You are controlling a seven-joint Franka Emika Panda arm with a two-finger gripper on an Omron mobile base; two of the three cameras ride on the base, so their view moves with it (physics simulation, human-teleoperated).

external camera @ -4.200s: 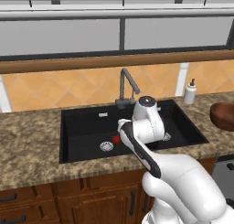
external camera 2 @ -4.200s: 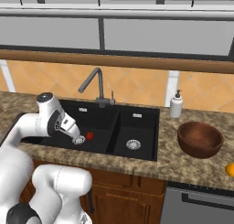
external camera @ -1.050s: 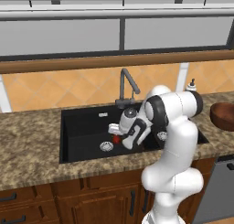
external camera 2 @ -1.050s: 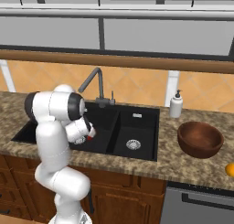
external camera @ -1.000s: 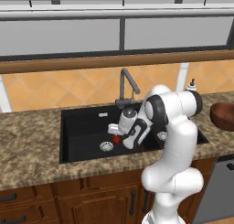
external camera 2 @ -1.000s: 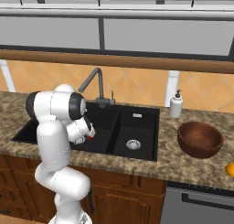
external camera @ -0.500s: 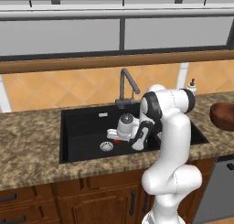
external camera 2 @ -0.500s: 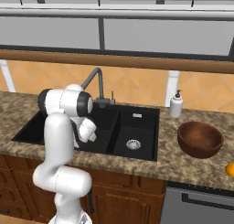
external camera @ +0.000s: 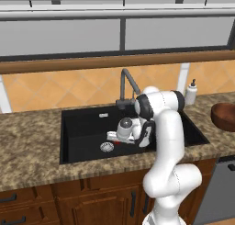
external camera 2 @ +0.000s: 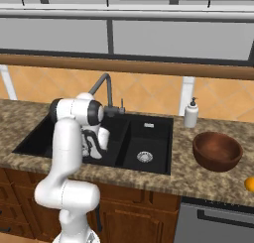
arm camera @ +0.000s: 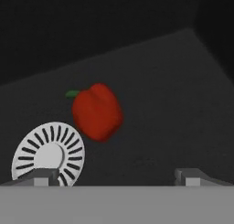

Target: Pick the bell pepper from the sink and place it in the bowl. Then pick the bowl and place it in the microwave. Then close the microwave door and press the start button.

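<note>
Got end effector spread wide, empty, low in big basin of sink. Bell pepper lying on basin floor just beside steel drain. Looks light, waxy, rolls easy, so I'd pinch across fat middle, not green stem.

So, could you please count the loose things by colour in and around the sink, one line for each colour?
Red: 1, the bell pepper on the sink floor
Reddish-brown: 1, the bowl on the counter
White: 1, the soap bottle behind the sink
Orange: 1, a round fruit at the counter's edge
Total: 4
</note>
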